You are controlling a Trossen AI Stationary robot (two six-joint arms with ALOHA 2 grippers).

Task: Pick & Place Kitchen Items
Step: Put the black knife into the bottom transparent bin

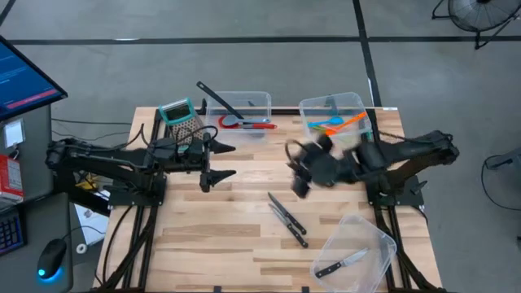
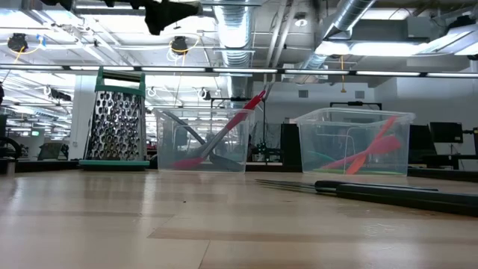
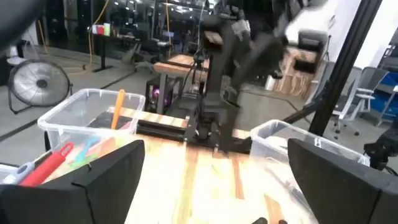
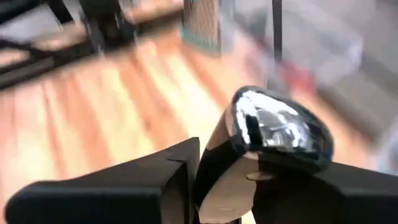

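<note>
Two knives (image 1: 286,220) on wood table (image 1: 212,236); left end effector (image 1: 218,163) spread; right end effector (image 4: 214,186) pinching steel utensil (image 4: 280,134).

L gripper (image 3: 211,180) jaws wide apart, clear bin (image 3: 74,124) w/ orange and red utensils (image 3: 62,152), R arm (image 3: 230,56) blurred over wooden bench (image 3: 205,180)

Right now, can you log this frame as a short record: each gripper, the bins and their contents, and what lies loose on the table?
left gripper: open, empty, over the table near the grater
right gripper: shut on a shiny steel utensil, above the table's middle
middle bin: red spatula, black ladle
right bin: orange, blue and green utensils
angled bin: one knife, at the front right
loose on table: two knives, black handles
</note>
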